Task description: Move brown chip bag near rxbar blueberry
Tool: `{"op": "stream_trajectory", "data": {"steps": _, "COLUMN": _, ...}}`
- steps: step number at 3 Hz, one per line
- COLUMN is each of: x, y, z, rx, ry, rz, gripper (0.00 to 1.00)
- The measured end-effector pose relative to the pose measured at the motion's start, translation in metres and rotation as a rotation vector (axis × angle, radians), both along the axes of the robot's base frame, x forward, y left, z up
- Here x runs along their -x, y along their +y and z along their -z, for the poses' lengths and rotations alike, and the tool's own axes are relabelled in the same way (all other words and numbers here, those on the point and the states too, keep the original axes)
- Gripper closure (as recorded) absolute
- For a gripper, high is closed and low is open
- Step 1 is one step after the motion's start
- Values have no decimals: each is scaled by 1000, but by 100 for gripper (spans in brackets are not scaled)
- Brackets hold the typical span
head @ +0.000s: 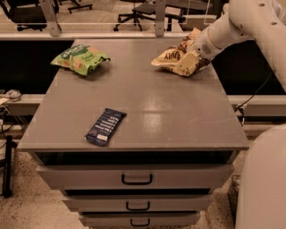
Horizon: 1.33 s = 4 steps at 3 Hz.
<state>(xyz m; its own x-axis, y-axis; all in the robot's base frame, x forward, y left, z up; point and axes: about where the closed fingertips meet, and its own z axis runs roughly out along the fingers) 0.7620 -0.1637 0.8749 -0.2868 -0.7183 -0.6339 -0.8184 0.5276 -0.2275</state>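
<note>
Looks like an office turned robot test lab. Along the top edge, black swivel office chairs [134, 12] on castor bases, behind pale metal rail posts [160, 18]. Filling the centre, a grey flat-topped cabinet [147, 98] with three stacked drawers [136, 179] and dark loop handles. At lower left, speckled hard flooring [27, 210]; at the left edge, loose cables [9, 96] on a ledge. From the upper right, a glossy white robot arm [250, 18], its gripper [191, 60] low over the cabinet top's far right corner. Lower right corner filled by the robot's rounded white body [263, 179].
</note>
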Motion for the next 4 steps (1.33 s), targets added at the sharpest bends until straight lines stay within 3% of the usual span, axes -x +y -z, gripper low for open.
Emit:
{"op": "stream_trajectory", "data": {"steps": 1, "x": 6, "y": 2, "z": -14, "rx": -18, "ry": -29, "rz": -13, "gripper": 100}}
{"op": "stream_trajectory", "data": {"steps": 2, "x": 15, "y": 5, "z": -31, "rx": -37, "ry": -64, "rz": -39, "gripper": 100}}
{"op": "stream_trajectory", "data": {"steps": 3, "x": 34, "y": 6, "z": -55, "rx": -60, "ry": -96, "rz": -100, "gripper": 100}}
{"op": "stream_trajectory", "data": {"steps": 4, "x": 64, "y": 13, "z": -74, "rx": -84, "ry": -116, "rz": -237, "gripper": 100}}
